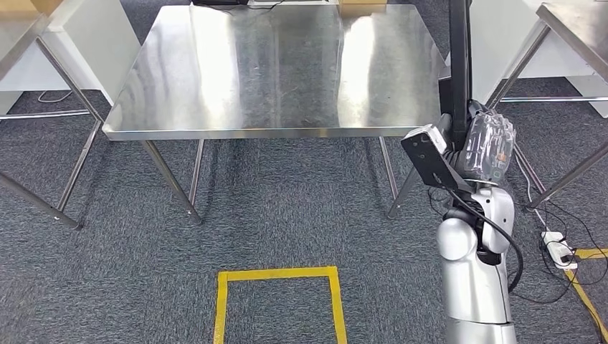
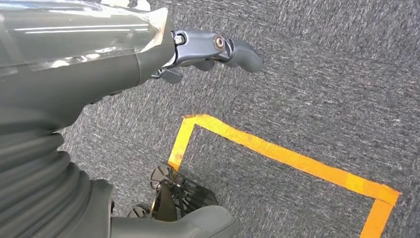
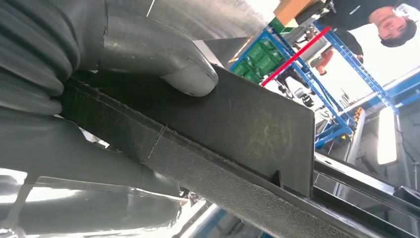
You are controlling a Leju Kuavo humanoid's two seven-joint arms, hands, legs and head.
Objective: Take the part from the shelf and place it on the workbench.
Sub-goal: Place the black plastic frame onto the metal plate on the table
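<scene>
The part (image 1: 459, 64) is a long black piece with a flat black plate at its lower end. My right hand (image 1: 489, 147) grips it upright beside the workbench's right front corner. In the right wrist view the grey thumb (image 3: 163, 54) presses on the part's flat black face (image 3: 247, 124), with the other fingers underneath. The steel workbench (image 1: 272, 79) stands ahead with a bare, shiny top. My left hand (image 2: 213, 49) hangs over the carpet with nothing in it, fingers apart from the thumb.
A yellow tape square (image 1: 278, 301) marks the carpet in front of the workbench. Other steel tables (image 1: 573, 21) stand at both sides. A power strip and cables (image 1: 556, 247) lie on the floor at the right. Blue shelving (image 3: 317, 64) and a person (image 3: 376, 15) appear behind.
</scene>
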